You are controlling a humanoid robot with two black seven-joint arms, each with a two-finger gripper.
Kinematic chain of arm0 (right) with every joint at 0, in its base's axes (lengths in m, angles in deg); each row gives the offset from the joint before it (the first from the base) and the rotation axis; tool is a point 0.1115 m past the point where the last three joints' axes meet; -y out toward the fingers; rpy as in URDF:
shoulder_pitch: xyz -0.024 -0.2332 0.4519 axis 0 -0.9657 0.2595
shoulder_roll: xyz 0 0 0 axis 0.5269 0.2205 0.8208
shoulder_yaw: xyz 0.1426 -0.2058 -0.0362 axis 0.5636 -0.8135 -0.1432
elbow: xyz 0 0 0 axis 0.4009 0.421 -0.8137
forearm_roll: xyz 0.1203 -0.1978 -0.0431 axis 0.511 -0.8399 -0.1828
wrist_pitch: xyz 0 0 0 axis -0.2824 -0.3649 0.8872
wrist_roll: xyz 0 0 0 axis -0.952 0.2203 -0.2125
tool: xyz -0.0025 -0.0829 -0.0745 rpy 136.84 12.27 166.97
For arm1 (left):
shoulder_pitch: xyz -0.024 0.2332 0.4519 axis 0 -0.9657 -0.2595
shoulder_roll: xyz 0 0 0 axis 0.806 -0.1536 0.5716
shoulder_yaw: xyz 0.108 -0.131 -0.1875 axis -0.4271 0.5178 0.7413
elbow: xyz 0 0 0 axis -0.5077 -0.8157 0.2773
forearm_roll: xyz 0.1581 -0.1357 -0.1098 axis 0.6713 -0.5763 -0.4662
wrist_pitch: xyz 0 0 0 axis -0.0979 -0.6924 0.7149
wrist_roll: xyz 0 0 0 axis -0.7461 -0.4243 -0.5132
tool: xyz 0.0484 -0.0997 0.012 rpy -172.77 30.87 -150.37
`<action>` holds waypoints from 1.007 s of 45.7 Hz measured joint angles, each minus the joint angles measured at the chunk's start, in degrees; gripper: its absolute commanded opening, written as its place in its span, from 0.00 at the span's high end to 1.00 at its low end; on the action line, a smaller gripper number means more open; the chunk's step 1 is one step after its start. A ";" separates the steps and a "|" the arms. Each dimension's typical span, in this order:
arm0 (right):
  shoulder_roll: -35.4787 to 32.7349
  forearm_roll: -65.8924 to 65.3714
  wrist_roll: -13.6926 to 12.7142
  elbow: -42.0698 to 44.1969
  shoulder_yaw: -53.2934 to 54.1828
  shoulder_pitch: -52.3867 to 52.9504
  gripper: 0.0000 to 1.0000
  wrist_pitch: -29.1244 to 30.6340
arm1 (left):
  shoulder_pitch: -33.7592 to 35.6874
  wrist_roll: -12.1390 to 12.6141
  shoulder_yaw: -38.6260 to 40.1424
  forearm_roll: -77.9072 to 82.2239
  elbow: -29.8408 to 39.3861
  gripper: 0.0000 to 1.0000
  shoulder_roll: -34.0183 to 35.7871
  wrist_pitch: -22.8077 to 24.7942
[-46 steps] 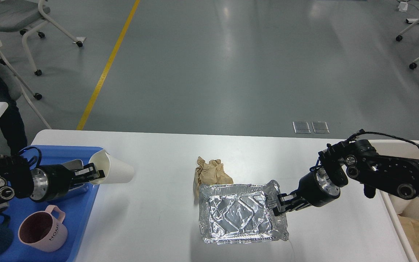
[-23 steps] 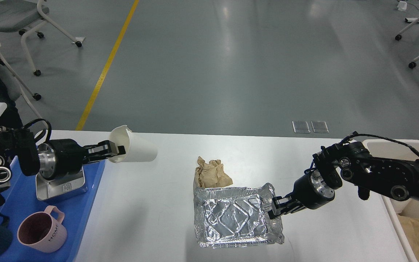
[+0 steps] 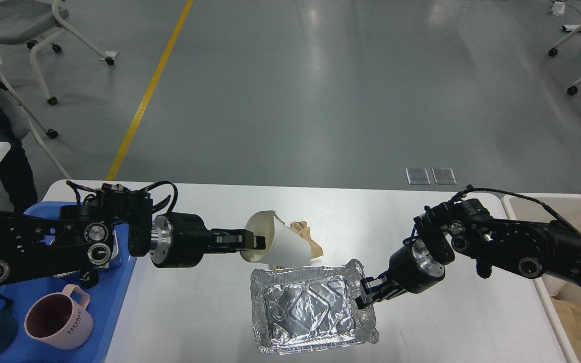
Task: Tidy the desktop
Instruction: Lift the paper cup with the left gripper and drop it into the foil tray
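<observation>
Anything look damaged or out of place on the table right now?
Yes. The foil tray is crumpled and sits askew, the right gripper pinching its rim. A crumpled brown paper lies loose behind the paper cup.

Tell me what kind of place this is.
Probably a robotics lab or test hall: a wide grey floor with a yellow line, wheeled office chairs, and a white desktop set with tidying props.

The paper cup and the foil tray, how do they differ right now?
The paper cup is plain white and tapered; the foil tray is shiny, crinkled and rectangular. The cup is tipped on its side in the left gripper; the tray sits upright on the desktop, its right rim pinched by the right gripper. Both look empty.
</observation>
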 measured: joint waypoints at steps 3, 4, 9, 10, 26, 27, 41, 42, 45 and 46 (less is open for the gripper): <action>0.12 0.00 0.00 0.09 -0.01 0.00 1.00 -0.01 | 1.06 -0.20 -1.74 0.16 -0.53 0.95 -1.49 -0.02; 0.13 0.00 0.00 0.11 -0.01 0.01 1.00 -0.01 | 1.39 -0.24 -2.23 0.18 -0.69 0.95 -1.85 -0.03; -0.02 -0.03 0.00 0.12 -0.02 -0.01 1.00 -0.01 | 2.57 -0.32 -3.75 0.20 -1.25 0.95 -3.18 -0.05; -0.06 -0.05 0.00 0.12 -0.01 -0.03 1.00 -0.01 | 2.67 -0.34 -3.85 0.20 -1.29 0.95 -3.31 -0.05; 0.27 -0.08 0.00 0.29 0.18 -0.04 1.00 -0.02 | 2.97 -0.35 -6.21 0.25 -5.75 0.95 -8.66 -0.13; 0.27 -0.08 0.00 0.39 0.18 -0.03 1.00 -0.02 | 2.97 -0.35 -6.28 0.25 -6.12 0.95 -9.30 -0.14; 0.18 -0.08 0.00 0.68 0.50 -0.02 1.00 -0.02 | 2.70 -0.22 -7.75 0.21 -9.94 0.94 -16.24 -0.31; 0.18 -0.08 0.00 0.68 0.52 -0.02 1.00 -0.02 | 2.67 -0.16 -7.81 0.21 -10.14 0.94 -16.37 -0.31; 0.18 -0.08 0.00 0.67 0.58 -0.02 1.00 -0.02 | 2.58 0.15 -8.19 0.21 -10.92 0.93 -16.70 -0.35; 0.18 -0.08 0.00 0.66 0.59 -0.02 1.00 -0.02 | 2.57 0.21 -8.41 0.21 -11.15 0.93 -16.80 -0.40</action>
